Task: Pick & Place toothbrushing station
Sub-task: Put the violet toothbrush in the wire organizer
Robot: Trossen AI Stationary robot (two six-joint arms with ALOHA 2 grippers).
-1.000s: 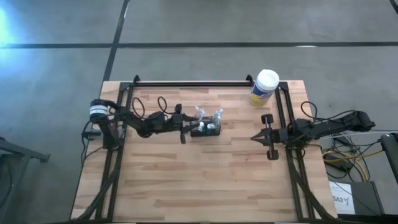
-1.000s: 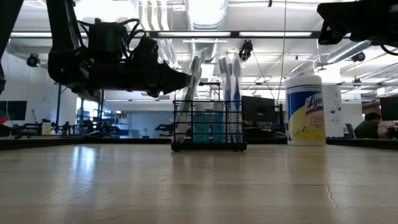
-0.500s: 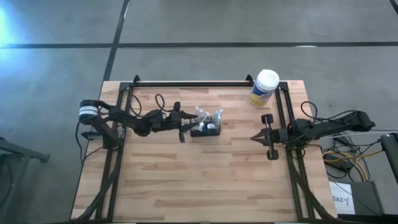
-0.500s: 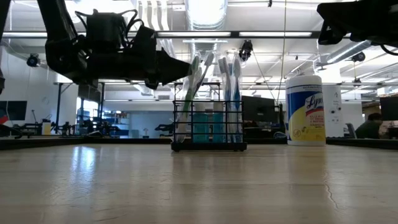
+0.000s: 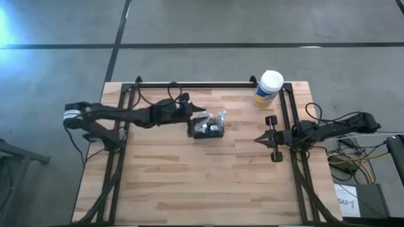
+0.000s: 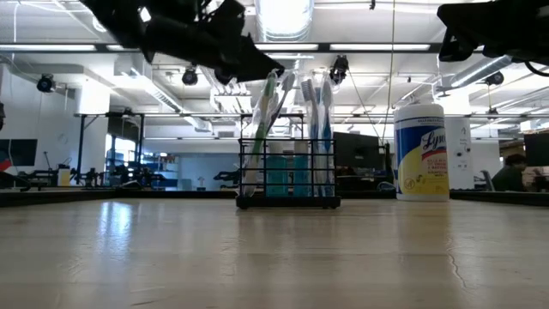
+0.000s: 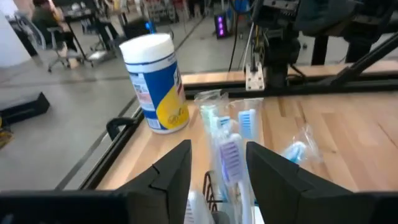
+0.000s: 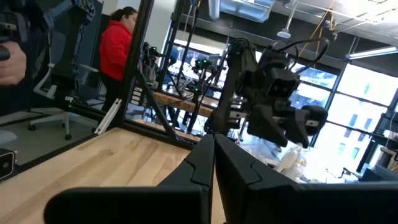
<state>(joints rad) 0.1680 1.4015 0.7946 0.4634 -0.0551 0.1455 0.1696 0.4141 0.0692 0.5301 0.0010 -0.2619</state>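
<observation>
The toothbrushing station (image 5: 209, 132), a small black mesh caddy (image 6: 287, 176), stands on its base at the table's middle. Several toothbrushes (image 6: 316, 103) stick up out of it. My left gripper (image 6: 273, 69) hovers open just above the caddy's left end and the leaning brush heads (image 7: 227, 152). It points roughly level toward the table's right, and I see no contact. My right gripper (image 5: 257, 139) waits shut near the table's right edge, raised off the table, with nothing in it (image 8: 214, 140).
A white-lidded canister with a yellow label (image 5: 267, 89) stands at the far right corner (image 6: 421, 152), beyond the caddy in the left wrist view (image 7: 155, 84). Black frame rails (image 5: 196, 84) run along the far, left and right edges. A person in red (image 8: 118, 50) stands beyond the table.
My left gripper has risen from beside the caddy's left end, above rim height, to above the toothbrush heads, and its fingers have tipped up toward level. The caddy has stayed where it was on the table.
</observation>
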